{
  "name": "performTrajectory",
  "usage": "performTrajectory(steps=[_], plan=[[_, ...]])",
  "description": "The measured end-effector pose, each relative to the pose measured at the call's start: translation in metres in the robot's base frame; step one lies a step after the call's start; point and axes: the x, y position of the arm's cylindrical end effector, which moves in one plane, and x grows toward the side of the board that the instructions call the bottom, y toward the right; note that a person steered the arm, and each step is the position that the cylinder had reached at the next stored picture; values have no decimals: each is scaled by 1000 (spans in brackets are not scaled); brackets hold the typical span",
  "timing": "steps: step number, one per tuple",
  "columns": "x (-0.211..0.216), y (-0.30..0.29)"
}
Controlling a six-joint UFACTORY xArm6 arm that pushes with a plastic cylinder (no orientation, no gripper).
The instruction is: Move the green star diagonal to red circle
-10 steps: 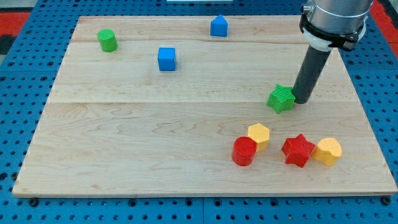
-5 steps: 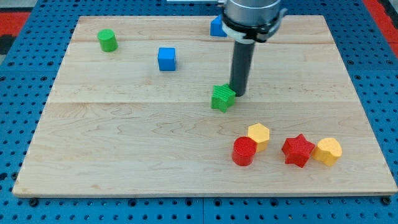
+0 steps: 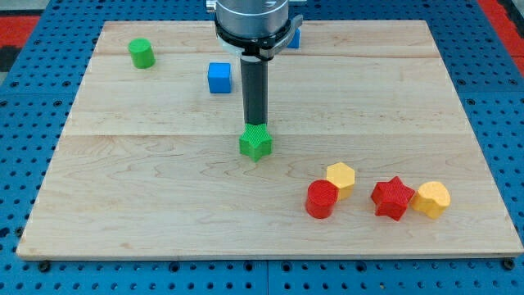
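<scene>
Pale wooden surface [image 3: 147, 188] on blue pegboard [image 3: 24, 98]. The rod descends from 12 o'clock; my tip [image 3: 256, 125] touches the green star's [image 3: 256, 142] upper edge. No gripper is fitted, so nothing opens or closes. The star sits near centre, at 10 o'clock from the red circle [image 3: 322, 199], well apart. Judged light, rigid and free-sliding; it is pushed at a flank, not grasped. No legible writing.

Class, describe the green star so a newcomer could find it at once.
On the wooden board, look near the middle, just below my tip. The green star sits there alone, touching the rod's end. The only other green block, a cylinder, stands far off at the view's top left.
</scene>
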Motion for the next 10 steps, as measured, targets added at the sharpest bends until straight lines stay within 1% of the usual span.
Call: performTrajectory(steps=[2,3,4,5,7,10], plan=[[1,-1],[4,-15],[17,-35],[29,-43],[38,-43],[35,-43]])
